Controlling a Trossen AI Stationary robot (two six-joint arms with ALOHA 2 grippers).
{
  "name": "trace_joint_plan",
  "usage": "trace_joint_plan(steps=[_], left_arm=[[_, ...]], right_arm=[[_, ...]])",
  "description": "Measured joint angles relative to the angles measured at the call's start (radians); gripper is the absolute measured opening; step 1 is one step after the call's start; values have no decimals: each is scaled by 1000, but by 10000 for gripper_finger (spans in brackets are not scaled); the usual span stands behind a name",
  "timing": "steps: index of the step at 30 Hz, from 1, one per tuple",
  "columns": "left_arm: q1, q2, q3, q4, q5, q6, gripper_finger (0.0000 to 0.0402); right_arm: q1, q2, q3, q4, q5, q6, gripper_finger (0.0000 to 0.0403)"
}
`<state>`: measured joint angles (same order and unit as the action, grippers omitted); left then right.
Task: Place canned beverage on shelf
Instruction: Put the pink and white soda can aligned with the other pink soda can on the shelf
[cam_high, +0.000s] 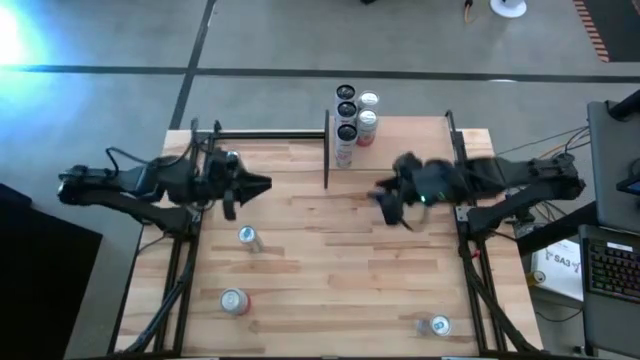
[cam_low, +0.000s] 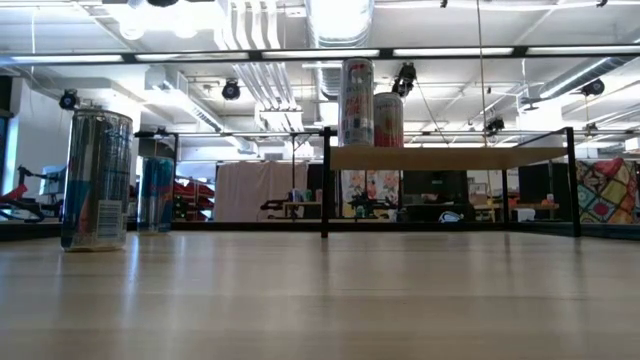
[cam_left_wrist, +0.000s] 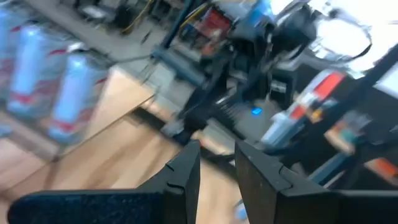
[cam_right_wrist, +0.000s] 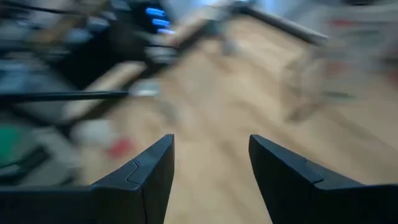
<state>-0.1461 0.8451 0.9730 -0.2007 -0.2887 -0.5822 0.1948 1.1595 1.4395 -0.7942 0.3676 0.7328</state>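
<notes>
Hovering over the tabletop (cam_high: 330, 250) with both arms, nothing held in either. My left gripper (cam_high: 262, 184) sits over the left part of the table, pointing toward the centre; in its wrist view the fingers (cam_left_wrist: 186, 174) stand a small way apart, with only air between them. My right gripper (cam_high: 385, 203) sits right of centre, pointing back toward the left one; its fingers (cam_right_wrist: 152, 171) are spread wide, bare wood showing in the gap.

The shelf (cam_high: 395, 135) stands at the far edge, right of the middle, a pale panel on thin black rods. In the low view its board (cam_low: 450, 157) sits raised above the table. Several cans (cam_high: 346, 125) are lined up at the shelf's left end, just beside the upright rod; two of them (cam_low: 358, 102) show standing on the board from table height.

Four more cans stand loose on the tabletop: one (cam_high: 246, 236) at the far left, partly hidden by my left arm, one near my left gripper, one (cam_high: 233, 301) close to the near-left edge, one (cam_high: 438, 325) by the near-right corner. All are upright and well apart from each other and from both grippers.
</notes>
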Motion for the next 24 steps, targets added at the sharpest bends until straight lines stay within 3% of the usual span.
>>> trace_joint_plan(steps=[4, 7, 10, 15, 19, 24], left_arm=[[-141, 27, 61, -97, -168, -18, 77], [-230, 59, 114, -273, -289, -169, 77], [-328, 106, 141, -401, -332, -350, 77], [-521, 217, 187, -535, -325, -666, 77], [-676, 324, 268, -702, -169, -907, 77], [-828, 458, 388, -896, -112, -976, 77]], right_arm=[[105, 5, -39, 123, 5, -1, 196], [153, 23, -79, 151, 90, 25, 196], [185, 49, -136, 154, 137, 78, 196], [194, 122, -224, 151, 151, 203, 196], [225, 162, -242, 159, 149, 289, 196], [233, 212, -235, 175, 157, 307, 196]])
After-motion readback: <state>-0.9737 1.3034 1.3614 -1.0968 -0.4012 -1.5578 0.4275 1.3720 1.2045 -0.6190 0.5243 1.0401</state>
